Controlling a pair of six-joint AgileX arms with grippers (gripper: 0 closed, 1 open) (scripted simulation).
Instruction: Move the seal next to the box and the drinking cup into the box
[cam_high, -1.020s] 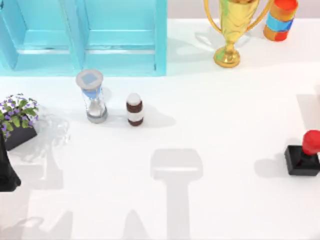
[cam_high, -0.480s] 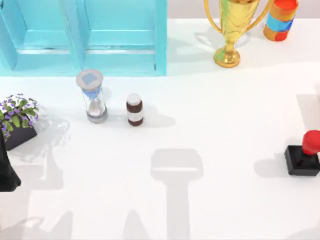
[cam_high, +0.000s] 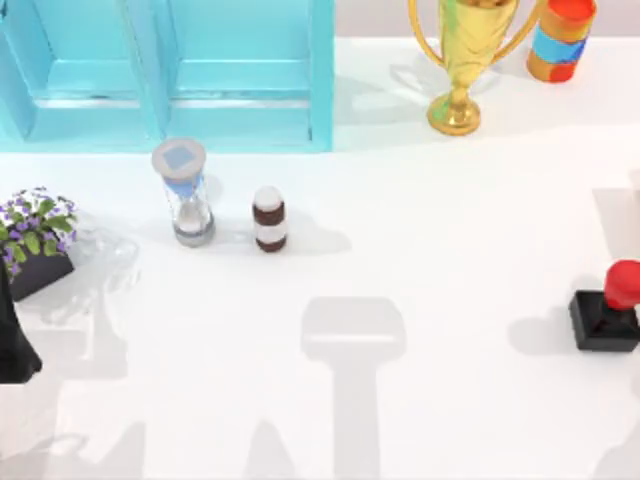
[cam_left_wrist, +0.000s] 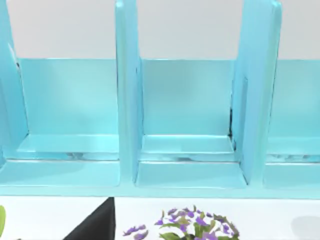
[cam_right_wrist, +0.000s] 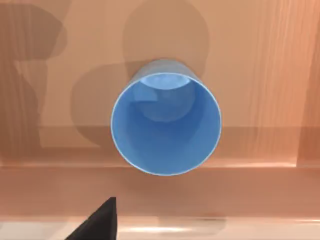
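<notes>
Left arm: a dark part of it is seen at the top view's left edge (cam_high: 14, 335), beside the flower pot; whether its fingers are spread or closed cannot be told.
Potted plant: a dark square pot with purple flowers and green leaves (cam_high: 36, 240) is placed near the left edge of the white table (cam_high: 450, 230); its blossoms are also seen from the left wrist (cam_left_wrist: 192, 227).
Shelf unit: a light blue partitioned rack (cam_high: 165, 70) is set at the table's far left; its upright dividers and compartments are seen from the left wrist (cam_left_wrist: 127, 100).
Hourglass: a grey-capped sand timer with a blue middle (cam_high: 184, 192) is stood upright in front of the rack.
Bottle: a small brown-and-white bottle (cam_high: 269, 219) is stood just right of the hourglass.
Trophy: a gold two-handled cup (cam_high: 463, 60) is placed at the back, just right of centre.
Striped cylinder: an orange-and-blue can (cam_high: 560, 40) is stood right of the trophy.
Seal: the red-knobbed stamp on a black square block (cam_high: 608, 310) is rested at the table's right edge.
Drinking cup: the plain blue plastic tumbler (cam_right_wrist: 166, 122) is seen from the right wrist, upright on a brown wooden-looking surface (cam_right_wrist: 260, 75), its mouth facing the camera.
Right gripper: the state of its fingers cannot be told.
</notes>
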